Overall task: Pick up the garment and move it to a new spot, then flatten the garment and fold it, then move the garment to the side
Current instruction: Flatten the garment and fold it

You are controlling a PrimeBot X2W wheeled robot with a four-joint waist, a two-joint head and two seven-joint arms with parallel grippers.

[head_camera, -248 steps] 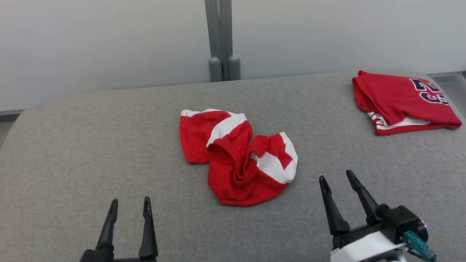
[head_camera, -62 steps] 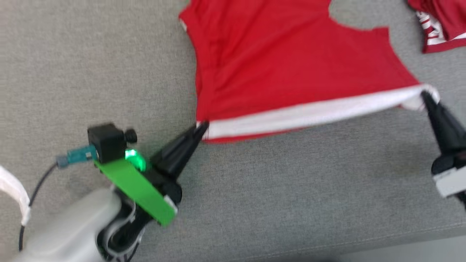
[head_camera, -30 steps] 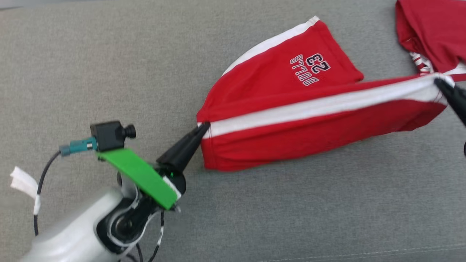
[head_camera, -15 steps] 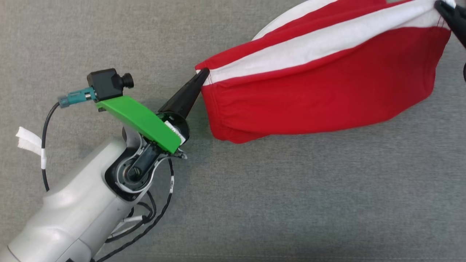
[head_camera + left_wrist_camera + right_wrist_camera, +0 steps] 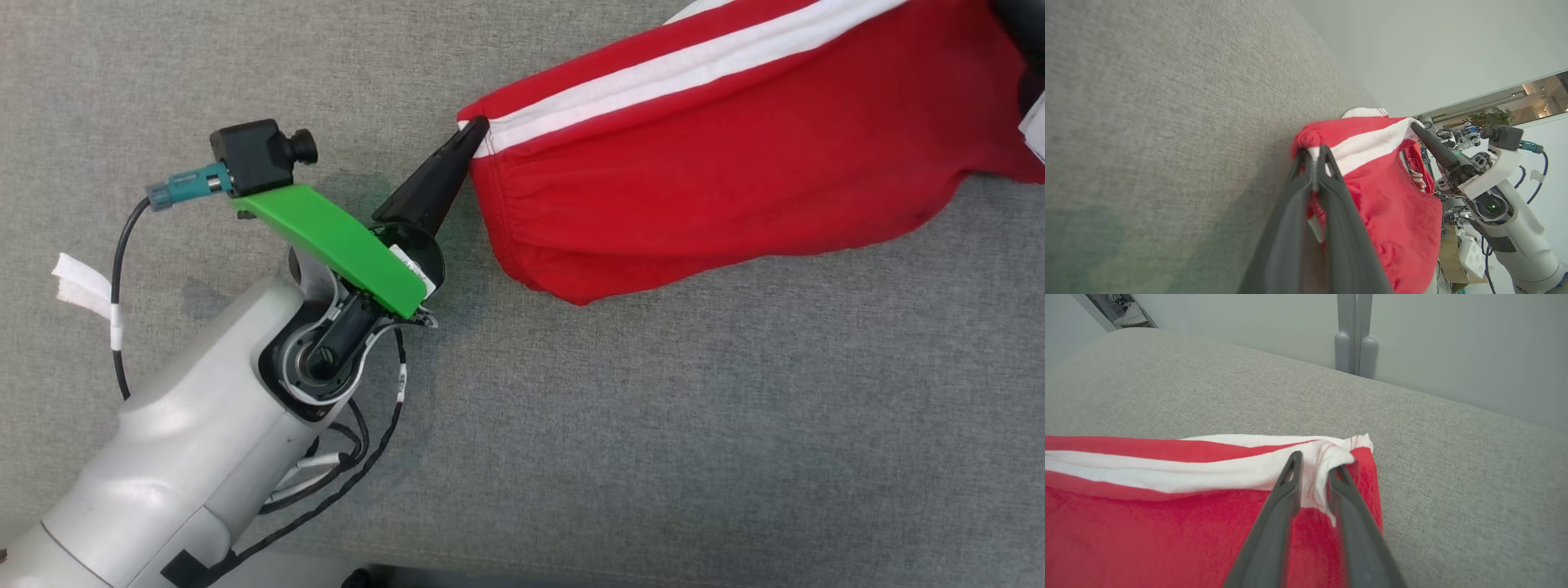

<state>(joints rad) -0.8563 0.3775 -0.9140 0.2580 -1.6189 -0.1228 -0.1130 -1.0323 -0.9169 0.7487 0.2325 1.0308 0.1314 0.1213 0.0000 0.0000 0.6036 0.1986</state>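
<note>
"So, the left pincer (image 5: 476, 129)?"
"Clamped tight on a corner of the garment (image 5: 735, 171), which stretches away from its tips."
"Right pincer (image 5: 1316, 464)?"
"Jaws slightly apart, white band (image 5: 1208, 473) between them, probably loose."

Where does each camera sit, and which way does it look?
Head view: on the head, looking down at the grey fabric surface and red-and-white shorts; pale left forearm and left gripper show.
Left wrist view: on the left wrist, looking along its shut fingers at the pinched white band; right gripper opposite.
Right wrist view: on the right wrist, looking along its parted fingers toward the pale wall.
Shared: both wrist views show the white band.
</note>
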